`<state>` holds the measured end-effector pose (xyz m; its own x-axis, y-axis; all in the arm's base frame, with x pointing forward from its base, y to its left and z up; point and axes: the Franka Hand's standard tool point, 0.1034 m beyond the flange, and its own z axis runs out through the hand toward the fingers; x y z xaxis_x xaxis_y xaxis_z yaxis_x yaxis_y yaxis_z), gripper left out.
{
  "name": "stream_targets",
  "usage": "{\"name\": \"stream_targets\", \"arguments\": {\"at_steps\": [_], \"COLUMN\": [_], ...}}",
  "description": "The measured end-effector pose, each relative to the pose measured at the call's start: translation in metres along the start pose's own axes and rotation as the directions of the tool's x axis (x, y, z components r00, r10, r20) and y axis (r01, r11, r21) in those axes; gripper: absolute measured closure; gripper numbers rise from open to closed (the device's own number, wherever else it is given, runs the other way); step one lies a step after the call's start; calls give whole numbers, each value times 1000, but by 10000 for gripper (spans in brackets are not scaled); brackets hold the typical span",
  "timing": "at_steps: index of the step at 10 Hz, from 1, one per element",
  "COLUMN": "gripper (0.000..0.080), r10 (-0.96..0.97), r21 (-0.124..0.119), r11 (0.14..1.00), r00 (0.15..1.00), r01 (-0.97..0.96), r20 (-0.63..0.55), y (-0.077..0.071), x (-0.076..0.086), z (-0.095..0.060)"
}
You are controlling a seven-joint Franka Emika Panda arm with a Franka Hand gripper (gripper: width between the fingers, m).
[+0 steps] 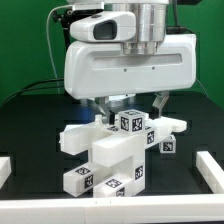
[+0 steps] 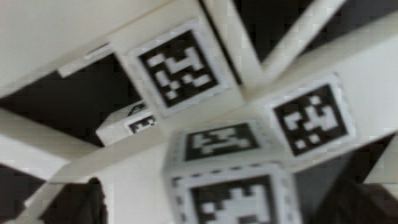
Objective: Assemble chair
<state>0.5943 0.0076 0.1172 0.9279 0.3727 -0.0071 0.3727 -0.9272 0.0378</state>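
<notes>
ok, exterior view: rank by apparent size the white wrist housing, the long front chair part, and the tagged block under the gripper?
1. white wrist housing, by far the largest, though it may sit nearer the camera.
2. long front chair part.
3. tagged block.

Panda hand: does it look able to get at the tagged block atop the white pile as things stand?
Likely yes: the hand hangs directly over the tagged block, fingers spread either side, nothing covering it.
</notes>
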Motion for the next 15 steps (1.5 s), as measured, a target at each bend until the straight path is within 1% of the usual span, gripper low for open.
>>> {"name": "stream_targets", "arguments": {"at_steps": [1,2,3,7,10,12,13,15], "gripper": [270,409,514,514,514,514,514,514], "r10": [34,99,181,430,592,718,784,860], "r21": [1,1,1,2,3,3,9,19], "r11": [999,995,983,903,806,696,620,511], "r00": [999,995,983,903,806,696,620,511], "r01": [-34,-99,-181,-430,-592,-718,-785,-860], "r20": [0,0,0,1,1,3,6,13], "y": [0,0,0,0,-1,-1,-2,-2], "x": [0,0,0,0,0,0,0,1], "z": [0,0,0,0,1,1,1,1]}}
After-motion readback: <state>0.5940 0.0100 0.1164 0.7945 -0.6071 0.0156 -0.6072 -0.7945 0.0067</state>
